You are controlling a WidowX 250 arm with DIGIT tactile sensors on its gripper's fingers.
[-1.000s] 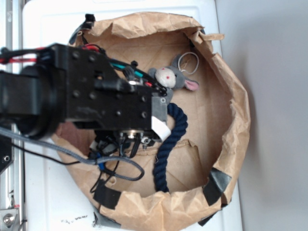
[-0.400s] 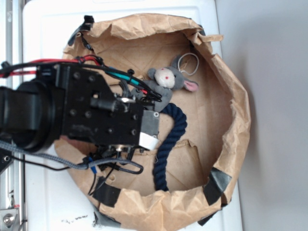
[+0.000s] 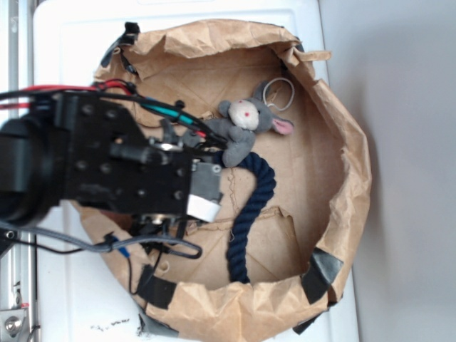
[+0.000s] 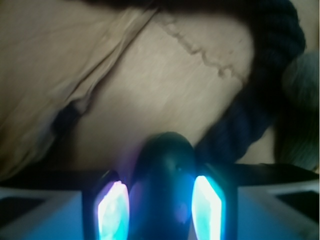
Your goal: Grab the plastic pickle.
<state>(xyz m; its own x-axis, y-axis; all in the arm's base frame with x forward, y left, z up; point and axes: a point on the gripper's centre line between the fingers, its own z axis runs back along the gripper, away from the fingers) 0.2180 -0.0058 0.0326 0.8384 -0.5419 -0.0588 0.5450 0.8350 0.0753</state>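
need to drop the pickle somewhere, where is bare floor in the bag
Bare patches: right of the rope up to the bag wall, and the top left floor above the mouse. Crowded: the left, under the arm, and around mouse and rope.

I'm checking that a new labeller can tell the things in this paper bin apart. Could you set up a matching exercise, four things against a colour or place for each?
Things:
1. plastic pickle
2. rope
3. plush mouse
4. paper bin

Descriptions:
A. grey, with a pink ear
B. crumpled brown wall, black tape patches
C. dark and glossy, between the gripper fingers in the wrist view
D. navy blue, twisted, curving across the floor

Pairs: 1-C, 2-D, 3-A, 4-B
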